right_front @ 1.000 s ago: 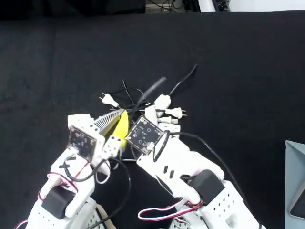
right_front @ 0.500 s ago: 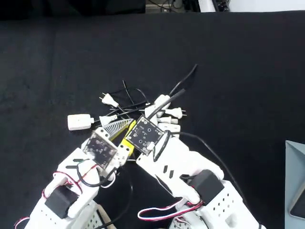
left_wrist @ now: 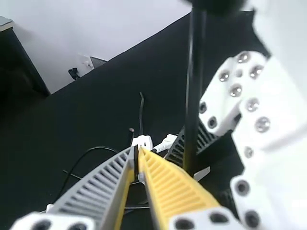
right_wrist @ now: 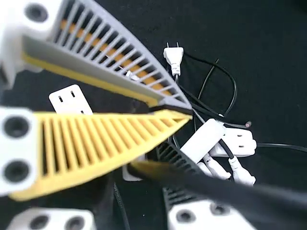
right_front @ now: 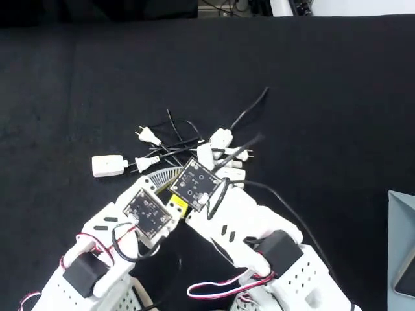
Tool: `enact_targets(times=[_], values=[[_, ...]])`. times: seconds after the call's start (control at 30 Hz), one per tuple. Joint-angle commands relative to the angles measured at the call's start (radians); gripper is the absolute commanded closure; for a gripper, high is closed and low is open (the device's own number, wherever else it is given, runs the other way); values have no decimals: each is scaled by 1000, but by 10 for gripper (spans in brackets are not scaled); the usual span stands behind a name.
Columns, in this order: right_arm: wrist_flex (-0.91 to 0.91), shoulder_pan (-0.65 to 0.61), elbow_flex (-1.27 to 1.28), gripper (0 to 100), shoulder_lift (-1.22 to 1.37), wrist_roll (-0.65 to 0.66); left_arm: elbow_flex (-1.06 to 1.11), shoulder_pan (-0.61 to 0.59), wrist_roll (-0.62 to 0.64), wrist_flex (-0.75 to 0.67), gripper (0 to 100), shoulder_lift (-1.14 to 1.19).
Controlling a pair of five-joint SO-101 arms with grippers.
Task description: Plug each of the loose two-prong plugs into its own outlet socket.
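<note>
Left wrist view shows the left gripper (left_wrist: 137,155) with its grey ribbed finger (left_wrist: 98,184) and yellow finger (left_wrist: 168,187) pressed together at the tips. If something thin sits between them, I cannot tell. Just beside it, the right gripper (right_wrist: 152,162) is closed tight on a thick black cable (right_front: 241,149), whose free end sticks out beyond the grasp. I judge that this cable is held up to lift it off the plugs under it, so that one of them becomes reachable. The left gripper, narrow and pointed into the same place, is probably there to push something aside, but this is only a guess.

Around the two grippers lies a tangle of thin black wires (right_front: 248,109) with the task's things in it. A white two-prong plug (right_front: 149,136) lies loose at the side of the tangle toward the far edge of the black cloth-covered desk (right_front: 324,78), its prongs free. A white rectangular socket block (right_front: 109,165) lies a little apart, toward the left edge. More white plugs and sockets (right_front: 230,155) are crowded under the held cable, touching one another; which are already joined I cannot tell. All this is about the middle of the desk, closer to the edge where the arms stand. The arms nearly touch, so the next move calls for care.
</note>
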Motion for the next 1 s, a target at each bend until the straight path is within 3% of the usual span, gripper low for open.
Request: enact_targets(times=[0.0, 0.17, 0.37, 0.6, 0.8, 0.97], values=[[-14, -8, -4, 987, -5, -9, -4, 15, -9, 2, 970, -3], [-14, -8, -4, 987, -5, -9, 7, -38, -8, 0, 970, -3], [-18, 81, -4, 987, -5, -103, -8, -303, -8, 14, 970, -3], [-64, 222, 54, 987, -5, -178, -77, -567, -21, 178, 970, -2], [-170, 338, 148, 987, -5, -178, -133, -575, -204, 361, 904, 8], [-170, 348, 153, 987, -5, -178, -157, -575, -370, 445, 901, 133]])
